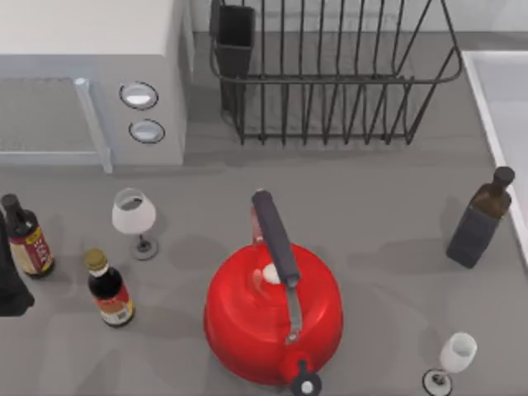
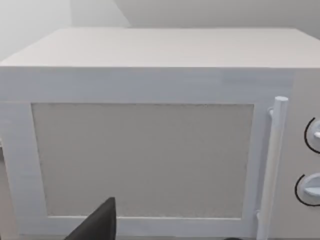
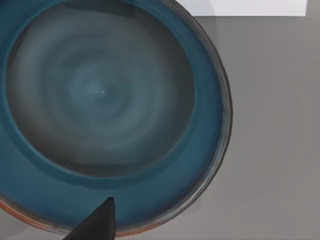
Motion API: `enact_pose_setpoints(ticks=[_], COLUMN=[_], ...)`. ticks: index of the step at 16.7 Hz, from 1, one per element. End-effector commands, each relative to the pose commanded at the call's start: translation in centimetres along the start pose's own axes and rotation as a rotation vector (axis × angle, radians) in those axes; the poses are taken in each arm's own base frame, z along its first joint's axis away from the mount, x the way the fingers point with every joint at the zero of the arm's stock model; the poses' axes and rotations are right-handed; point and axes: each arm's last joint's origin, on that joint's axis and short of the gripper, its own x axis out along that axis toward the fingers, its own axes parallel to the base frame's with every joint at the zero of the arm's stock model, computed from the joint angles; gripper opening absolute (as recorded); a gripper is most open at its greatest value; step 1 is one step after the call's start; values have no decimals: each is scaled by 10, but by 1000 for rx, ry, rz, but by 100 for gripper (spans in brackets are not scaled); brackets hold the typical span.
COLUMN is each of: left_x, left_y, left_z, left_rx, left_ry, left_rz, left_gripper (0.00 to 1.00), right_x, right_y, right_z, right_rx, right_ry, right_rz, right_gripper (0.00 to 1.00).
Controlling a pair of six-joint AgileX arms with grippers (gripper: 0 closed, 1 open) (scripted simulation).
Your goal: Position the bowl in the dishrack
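The bowl (image 3: 100, 95) appears close up in the right wrist view, round and teal-blue inside with an orange-brown rim, resting on the grey table. My right gripper (image 3: 95, 226) hangs just above its rim as a dark tip. The dishrack (image 1: 330, 78), black wire with upright bars, stands at the back of the table in the top view, its black utensil cup (image 1: 235, 37) on the left corner. My left gripper (image 2: 97, 225) faces the white microwave (image 2: 145, 155), and its arm (image 1: 10, 280) sits at the table's far left edge.
A red kettle (image 1: 272, 318) with a dark handle stands front centre. The microwave (image 1: 91, 74) fills the back left. Two sauce bottles (image 1: 26, 239) (image 1: 109, 289) and a wine glass (image 1: 134, 216) stand left; a dark bottle (image 1: 480, 221), another glass (image 1: 454, 356) and a white slab (image 1: 503, 107) are right.
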Motion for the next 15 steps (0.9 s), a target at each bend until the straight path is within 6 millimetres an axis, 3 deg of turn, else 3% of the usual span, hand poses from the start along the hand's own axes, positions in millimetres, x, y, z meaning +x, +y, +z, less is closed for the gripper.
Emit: enact_pose_setpoints(ticks=[3,11,15], left_x=[0,0,0], left_y=[0,0,0], left_z=[0,0,0], left_rx=[0,0,0], left_ry=[0,0,0], left_rz=[0,0,0], left_gripper=[100,100,100], right_x=[11,94,100], right_y=[-1,-2,-1], right_z=[1,0,-1], right_rx=[3,3,3], right_ry=[3,-1,1], right_rz=[4,1,3], right_gripper=[100,100,100])
